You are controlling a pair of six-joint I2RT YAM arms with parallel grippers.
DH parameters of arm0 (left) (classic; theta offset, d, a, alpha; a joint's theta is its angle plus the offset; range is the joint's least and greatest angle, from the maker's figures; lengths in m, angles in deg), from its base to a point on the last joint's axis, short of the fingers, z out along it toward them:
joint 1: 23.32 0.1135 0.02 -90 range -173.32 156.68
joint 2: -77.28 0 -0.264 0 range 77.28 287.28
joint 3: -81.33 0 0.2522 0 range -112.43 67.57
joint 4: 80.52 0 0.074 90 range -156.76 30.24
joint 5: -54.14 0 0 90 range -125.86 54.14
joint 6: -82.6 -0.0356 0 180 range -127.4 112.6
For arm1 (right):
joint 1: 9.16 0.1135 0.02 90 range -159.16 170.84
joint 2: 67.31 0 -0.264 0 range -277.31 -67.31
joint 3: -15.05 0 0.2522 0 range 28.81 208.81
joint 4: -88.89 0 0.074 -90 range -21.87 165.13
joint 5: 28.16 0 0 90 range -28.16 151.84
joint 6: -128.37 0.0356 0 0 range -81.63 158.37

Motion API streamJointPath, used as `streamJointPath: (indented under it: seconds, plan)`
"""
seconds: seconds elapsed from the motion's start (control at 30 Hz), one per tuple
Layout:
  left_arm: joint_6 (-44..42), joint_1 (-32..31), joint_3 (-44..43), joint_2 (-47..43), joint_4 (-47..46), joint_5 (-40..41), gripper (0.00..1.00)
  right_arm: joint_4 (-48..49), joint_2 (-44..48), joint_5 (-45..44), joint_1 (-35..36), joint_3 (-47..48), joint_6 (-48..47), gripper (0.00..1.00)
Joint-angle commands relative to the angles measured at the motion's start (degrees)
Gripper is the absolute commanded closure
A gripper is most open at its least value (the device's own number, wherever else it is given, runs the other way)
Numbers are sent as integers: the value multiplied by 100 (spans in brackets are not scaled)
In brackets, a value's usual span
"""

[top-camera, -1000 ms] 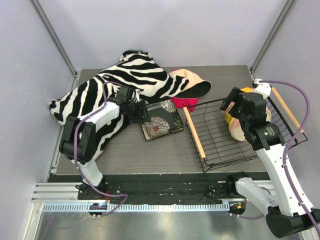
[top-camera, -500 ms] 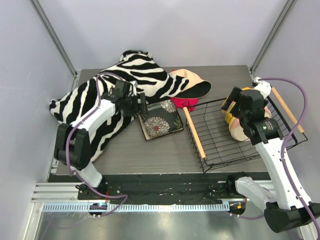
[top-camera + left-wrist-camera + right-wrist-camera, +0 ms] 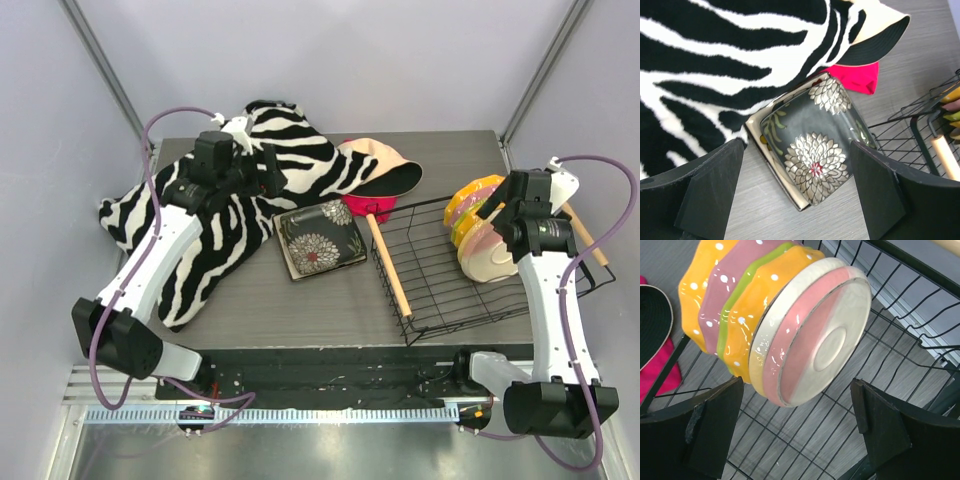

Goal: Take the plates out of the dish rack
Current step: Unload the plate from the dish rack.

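2 arms work well apart, 1 at each side of the table. On the left, the left gripper hangs above a zebra-striped cloth, its fingers spread wide with nothing between them. Just right of the cloth's edge, the dark square plate lies flat on the cream square plate, 1 corner against the cloth. A bare strip of table runs along their near side. A pink cloth and a peach hat crowd their far side. Next comes the dish rack, its left wooden handle close beside the 2 stacked plates. The upright plates lean together at the rack's far right, orange dotted ones behind and the round pink-cream one in front. The right gripper faces them, its fingers spread and touching none.
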Motion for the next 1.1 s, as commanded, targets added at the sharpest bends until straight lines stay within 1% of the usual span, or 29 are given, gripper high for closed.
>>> streamJointPath:
  seconds: [0.0,0.17,0.3,0.47,0.63,0.83,0.97,1.07]
  plan:
    - [-184,8,309,-245,-197,191,7,-124,-193,-60,-85,202,91,4]
    - [-140,17,301,-360,-179,-54,7,-133,-430,-174,-94,114,196,7]
    - [-157,8,292,-404,-135,-64,7,-1,-571,-245,-94,9,275,9]
    - [-157,8,275,-413,-109,-99,7,61,-712,-516,-94,-9,328,9]
    - [-166,8,275,-430,-100,-108,7,192,-791,-702,-94,-299,311,8]
    - [-166,8,292,-439,-118,-116,7,386,-826,-702,-94,-422,354,9]
    - [-166,8,292,-465,-127,-116,7,263,-748,-965,-94,-413,442,9]
    - [-149,8,301,-457,-127,-151,7,368,-616,-826,-94,-492,486,9]
